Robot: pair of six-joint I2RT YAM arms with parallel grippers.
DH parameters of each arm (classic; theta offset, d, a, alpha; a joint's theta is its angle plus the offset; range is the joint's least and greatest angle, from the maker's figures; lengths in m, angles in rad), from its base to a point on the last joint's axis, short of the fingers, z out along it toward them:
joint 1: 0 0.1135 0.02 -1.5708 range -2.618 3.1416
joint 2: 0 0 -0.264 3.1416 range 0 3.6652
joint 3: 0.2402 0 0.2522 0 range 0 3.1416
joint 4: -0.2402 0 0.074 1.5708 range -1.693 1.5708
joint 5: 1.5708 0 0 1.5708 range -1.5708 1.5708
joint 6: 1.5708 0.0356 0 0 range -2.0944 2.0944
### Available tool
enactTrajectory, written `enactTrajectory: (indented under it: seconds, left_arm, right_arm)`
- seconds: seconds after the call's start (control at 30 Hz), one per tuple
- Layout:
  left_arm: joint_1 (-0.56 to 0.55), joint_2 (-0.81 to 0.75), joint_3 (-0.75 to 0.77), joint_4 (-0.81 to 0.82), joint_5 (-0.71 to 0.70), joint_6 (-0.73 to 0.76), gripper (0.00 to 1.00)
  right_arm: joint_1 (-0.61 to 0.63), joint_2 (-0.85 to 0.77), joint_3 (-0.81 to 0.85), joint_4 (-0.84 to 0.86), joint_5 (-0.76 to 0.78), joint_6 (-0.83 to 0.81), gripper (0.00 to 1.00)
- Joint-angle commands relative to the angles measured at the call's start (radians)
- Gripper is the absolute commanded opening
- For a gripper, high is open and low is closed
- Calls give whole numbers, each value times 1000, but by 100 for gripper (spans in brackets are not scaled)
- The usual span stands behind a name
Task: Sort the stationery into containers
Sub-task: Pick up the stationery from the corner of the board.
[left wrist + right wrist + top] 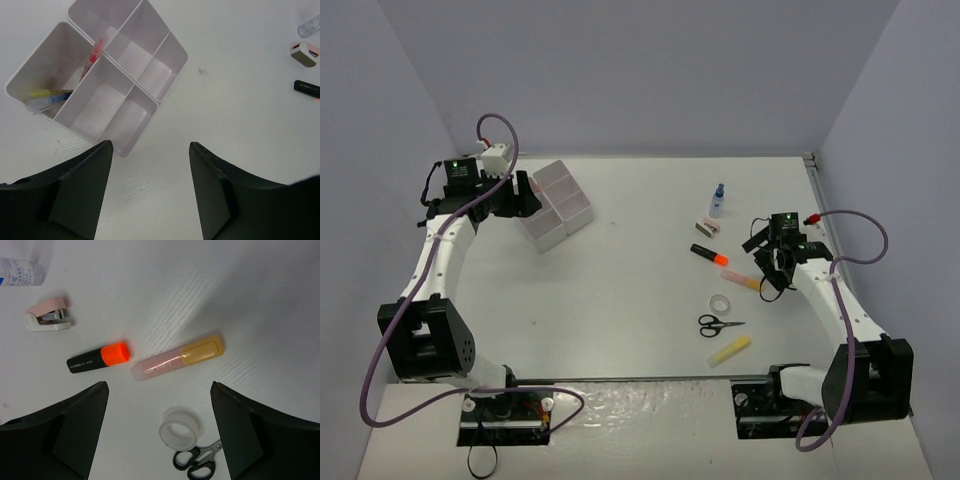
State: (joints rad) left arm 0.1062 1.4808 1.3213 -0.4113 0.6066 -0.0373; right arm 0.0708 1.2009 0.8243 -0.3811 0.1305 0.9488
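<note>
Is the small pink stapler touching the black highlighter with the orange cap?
Apart. The right wrist view shows it plainly: a strip of bare table lies between the pink stapler and the orange-capped highlighter.

The white tray (pixel 107 107) holds pens (pixel 47 93), with the jaws partly open nearby.

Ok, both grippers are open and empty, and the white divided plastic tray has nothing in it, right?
No. The left wrist view shows the white divided plastic tray holding a thin red pen and a yellow pen. The left gripper and right gripper are indeed open and empty.
</note>
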Motion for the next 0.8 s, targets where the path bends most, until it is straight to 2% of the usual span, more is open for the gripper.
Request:
enactTrajectory:
  seconds: [0.0, 0.3, 0.77]
  left_arm:
    - [1, -64, -27, 65, 16, 10, 59]
    - [3, -49, -33, 14, -4, 20, 60]
    - [3, -67, -35, 21, -2, 14, 59]
  right_arm:
    - [-5, 49, 25, 3, 33, 91, 80]
    - [-8, -18, -10, 3, 57, 179, 82]
    - [-16, -70, -59, 3, 67, 280, 83]
